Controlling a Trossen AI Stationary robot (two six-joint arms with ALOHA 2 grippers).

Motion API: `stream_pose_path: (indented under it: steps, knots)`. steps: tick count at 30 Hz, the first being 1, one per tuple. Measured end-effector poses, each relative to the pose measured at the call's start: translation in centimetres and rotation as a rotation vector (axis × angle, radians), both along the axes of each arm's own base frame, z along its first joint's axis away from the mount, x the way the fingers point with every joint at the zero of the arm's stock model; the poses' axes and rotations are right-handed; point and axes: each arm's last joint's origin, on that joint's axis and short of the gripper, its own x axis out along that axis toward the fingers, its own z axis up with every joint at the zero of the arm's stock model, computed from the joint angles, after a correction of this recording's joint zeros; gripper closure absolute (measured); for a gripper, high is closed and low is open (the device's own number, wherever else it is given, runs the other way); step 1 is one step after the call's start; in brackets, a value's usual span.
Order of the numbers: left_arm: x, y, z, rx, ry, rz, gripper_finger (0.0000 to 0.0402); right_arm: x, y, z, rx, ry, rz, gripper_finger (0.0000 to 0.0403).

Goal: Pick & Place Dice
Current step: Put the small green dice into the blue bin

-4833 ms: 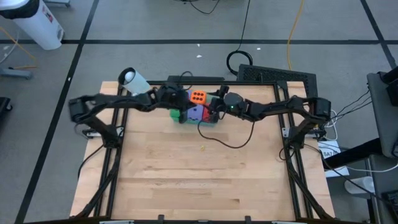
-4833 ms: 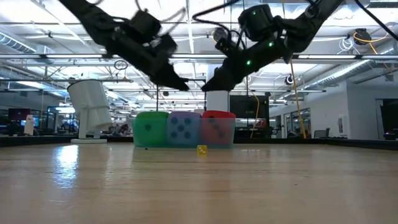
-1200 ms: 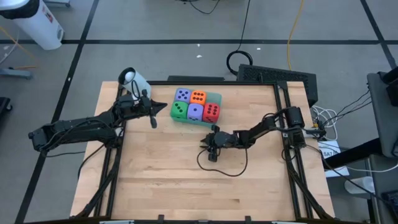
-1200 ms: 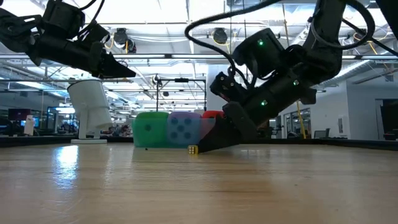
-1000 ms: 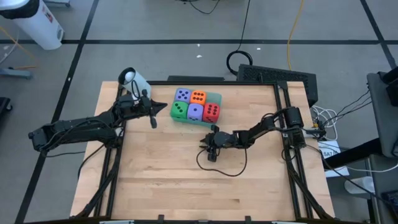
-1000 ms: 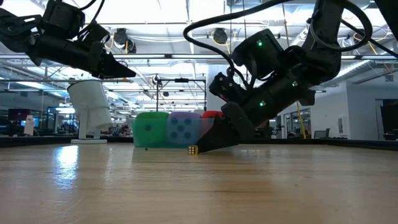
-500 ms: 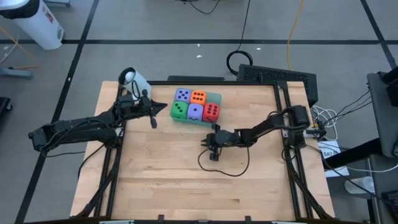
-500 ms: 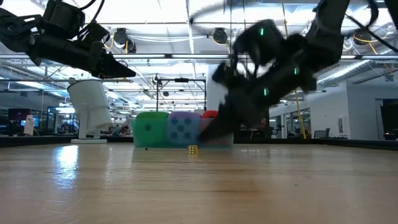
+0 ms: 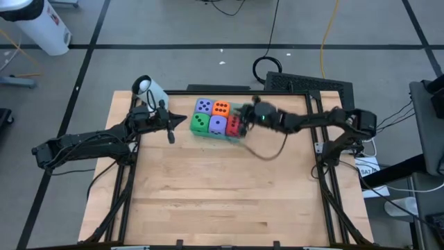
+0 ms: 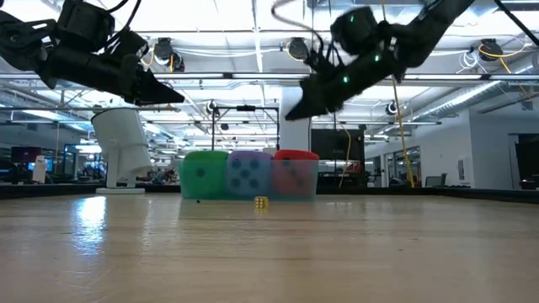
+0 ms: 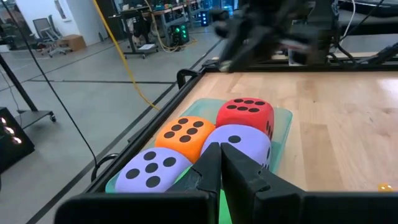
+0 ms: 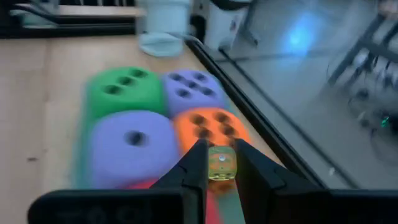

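Five big soft dice sit in a shallow teal tray (image 9: 243, 109) at the table's far middle: purple (image 9: 203, 105), orange (image 9: 221, 107), green (image 9: 199, 123), purple (image 9: 218, 124) and red (image 9: 234, 125). My right gripper (image 9: 240, 123) hangs above the red die (image 12: 155, 183), shut on a small yellow die. My left gripper (image 9: 171, 137) waits shut in the air just left of the tray, with nothing between its fingers (image 11: 211, 168). My right gripper pinches a small translucent yellow die (image 12: 221, 165) between its two fingertips. The fingers come from the table's right side, slanting down. The die is lifted clear, above the big dice in the tray.
Another small yellow die (image 10: 261, 202) lies on the wood in front of the tray. A white cylinder (image 9: 148, 89) stands at the far left corner. The right arm's cable (image 9: 267, 149) loops over the table. The near half of the wood (image 9: 222, 201) is bare.
My right gripper has risen quickly from the table's middle and swung toward the far edge, and now hangs over the tray's red die. The small yellow die on the wood now lies a little further left.
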Motion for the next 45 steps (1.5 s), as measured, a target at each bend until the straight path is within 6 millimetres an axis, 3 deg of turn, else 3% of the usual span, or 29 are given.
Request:
stream_pose_path:
  steps: [4, 9, 13, 20, 26, 31, 36, 45]
  knots:
    - [0.0, 0.0, 0.0, 0.008, 0.003, -0.002, 0.0378, -0.9, -3.9, -1.8, 0.120, 0.006, 0.000, 0.0342]
    - [0.0, 0.0, 0.0, 0.023, 0.010, -0.005, 0.0378, -1.1, -5.7, -4.0, 0.155, 0.056, -0.001, 0.0314]
    - [0.0, 0.0, 0.0, 0.023, 0.010, -0.005, 0.0378, -0.8, -5.3, -4.1, 0.162, 0.044, 0.081, 0.0259]
    - [0.0, -0.1, 0.0, 0.013, 0.006, -0.040, 0.0378, 0.0, -4.1, -2.8, -0.055, 0.049, 0.118, 0.0138]
    - [0.6, -0.2, -0.1, -0.138, 0.001, -0.127, 0.0396, 0.7, -2.4, -2.9, -0.201, 0.128, 0.192, 0.0107]
    - [3.3, -0.1, 0.5, -0.186, 0.041, -0.169, 0.0398, 1.1, -1.5, -2.9, -0.226, 0.135, 0.197, 0.0109]
    - [7.6, 0.3, 1.2, -0.123, 0.037, -0.244, 0.0399, 1.1, -1.2, -3.1, -0.213, 0.152, 0.206, 0.0108]
    - [14.6, 2.7, 1.5, -0.067, 0.182, -0.286, 0.0399, 1.2, -1.1, -3.0, -0.207, 0.136, 0.209, 0.0112]
